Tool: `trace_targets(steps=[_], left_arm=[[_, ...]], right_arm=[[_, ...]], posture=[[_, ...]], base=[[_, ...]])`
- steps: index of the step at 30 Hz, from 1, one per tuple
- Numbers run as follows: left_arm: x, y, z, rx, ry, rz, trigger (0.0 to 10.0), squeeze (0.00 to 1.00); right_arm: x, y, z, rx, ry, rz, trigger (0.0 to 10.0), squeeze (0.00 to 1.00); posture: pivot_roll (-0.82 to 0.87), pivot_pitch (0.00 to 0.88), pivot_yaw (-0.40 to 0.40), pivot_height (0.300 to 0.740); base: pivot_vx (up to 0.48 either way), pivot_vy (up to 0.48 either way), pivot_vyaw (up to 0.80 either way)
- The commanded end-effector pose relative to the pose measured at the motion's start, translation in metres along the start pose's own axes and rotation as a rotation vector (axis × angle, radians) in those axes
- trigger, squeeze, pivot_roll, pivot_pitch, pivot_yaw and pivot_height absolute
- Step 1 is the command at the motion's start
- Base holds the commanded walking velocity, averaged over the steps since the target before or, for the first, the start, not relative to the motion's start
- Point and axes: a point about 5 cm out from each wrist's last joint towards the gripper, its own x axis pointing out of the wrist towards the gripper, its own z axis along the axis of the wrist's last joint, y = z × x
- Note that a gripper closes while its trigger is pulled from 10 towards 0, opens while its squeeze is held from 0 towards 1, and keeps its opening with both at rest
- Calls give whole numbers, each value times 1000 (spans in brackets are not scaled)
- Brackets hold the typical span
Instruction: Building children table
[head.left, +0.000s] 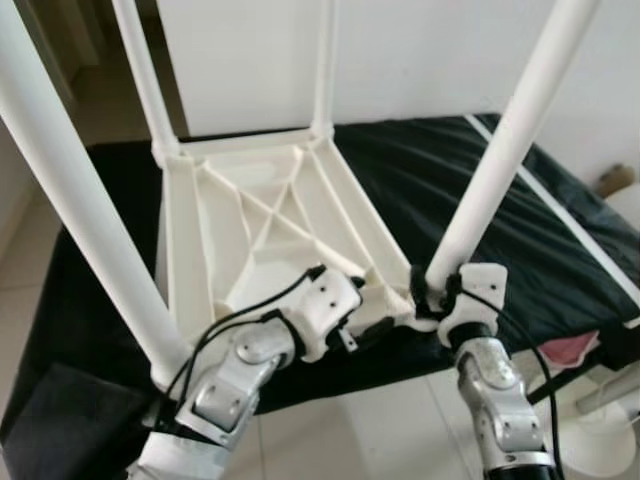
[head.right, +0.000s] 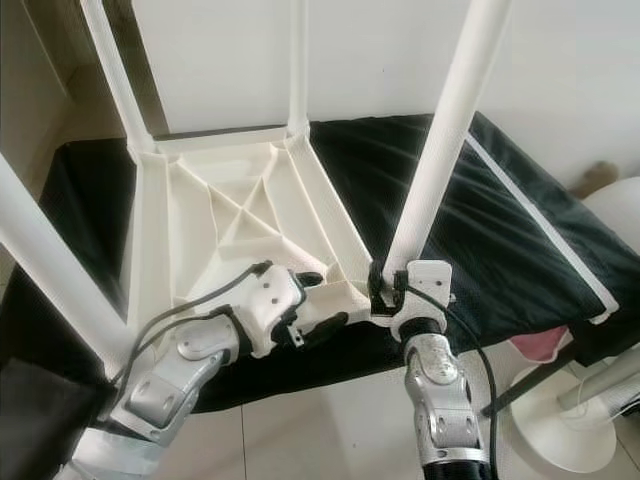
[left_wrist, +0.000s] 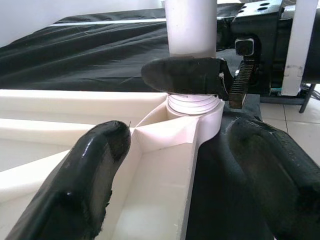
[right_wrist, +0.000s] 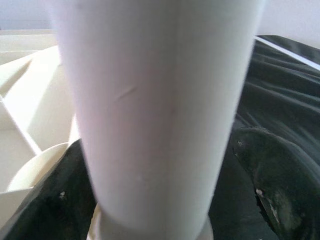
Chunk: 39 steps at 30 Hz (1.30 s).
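Around the near-right leg (head.left: 505, 150) at its socket, your right gripper (head.left: 437, 292) stands open. Your left gripper (head.left: 372, 312), fingers spread, straddles the upturned white tabletop (head.left: 270, 220)'s corner rim. Four legs stand up; black cloth (head.left: 540, 230) lies beneath.

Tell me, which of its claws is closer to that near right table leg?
The right gripper: its fingers stand open around the base of the table leg. The left gripper sits just beside it, open over the corner rim of the upturned tabletop.
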Motion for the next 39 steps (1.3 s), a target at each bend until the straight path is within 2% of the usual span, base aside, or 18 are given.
trace_targets(steps=[1, 4, 10, 13, 20, 21, 22, 23, 24, 25, 32, 33, 34, 35, 39], left_arm=[[1, -5, -1, 10, 6, -44, 10000, 0], [-2, -8, 0, -24, -11, -81, 10000, 0], [-4, -8, 0, -23, -6, -101, 10000, 0], [-5, -8, 1, 7, 4, -117, 10000, 0], [-4, -8, 4, 5, -7, -124, 10000, 0], [-4, -8, 5, 5, -8, -123, 10000, 0], [-4, -8, 5, 5, -8, -123, 10000, 0], [-4, -8, 5, 7, -7, -119, 10000, 0], [-4, -8, 5, 7, -7, -119, 10000, 0], [-4, -7, 5, 9, -5, -116, 10000, 0], [-5, -6, 6, 10, -3, -105, 10000, 0], [-6, -6, 6, 9, -3, -103, 10000, 0], [-6, -7, 6, 8, -3, -103, 10000, 0], [-6, -7, 6, 5, -3, -102, 10000, 0], [-7, -7, 6, 2, -2, -102, 10000, 0]], right_arm=[[-1, 1, -1, 9, -4, 34, 10000, 0], [-1, 0, 3, -2, -30, 116, 10000, 0], [2, -9, 6, -12, -31, 183, 10000, 0], [3, -12, 4, -51, -13, 308, 10000, 0], [7, -16, 2, -82, 2, 376, 10000, 0], [9, -18, 2, -102, 3, 400, 6157, 0], [9, -18, 2, -102, 3, 400, 6157, 0], [10, -19, 2, -108, 1, 408, 4745, 0], [10, -19, 2, -108, 1, 408, 4745, 0], [12, -21, 4, -103, -1, 413, 0, 0], [12, -23, 1, -89, 10, 431, 0, 0], [11, -22, -1, -83, 16, 430, 1882, 0], [10, -21, -2, -79, 20, 430, 5373, 0], [10, -21, -3, -74, 21, 434, 10000, 0], [10, -21, -3, -70, 21, 437, 10000, 0]], posture=[[-46, 29, -48, 740], [-44, 28, -49, 740], [-42, 24, -49, 740], [-38, 21, -50, 740], [-32, 22, -50, 740], [-26, 21, -50, 740], [-26, 21, -50, 740], [-26, 21, -50, 740], [-26, 21, -50, 740], [-22, 20, -53, 740], [-12, 25, -60, 740], [-9, 27, -61, 740], [-9, 27, -61, 740], [-9, 29, -60, 740], [-10, 30, -59, 740]], base=[[0, 0, 0], [0, 0, 0], [0, 0, 0], [0, 0, 0], [0, 0, 0], [0, 0, 0], [0, 0, 0], [0, 0, 0], [0, 0, 0], [0, 0, 0], [0, 0, 0], [0, 0, 0], [0, 0, 0], [0, 0, 0], [0, 0, 0]])
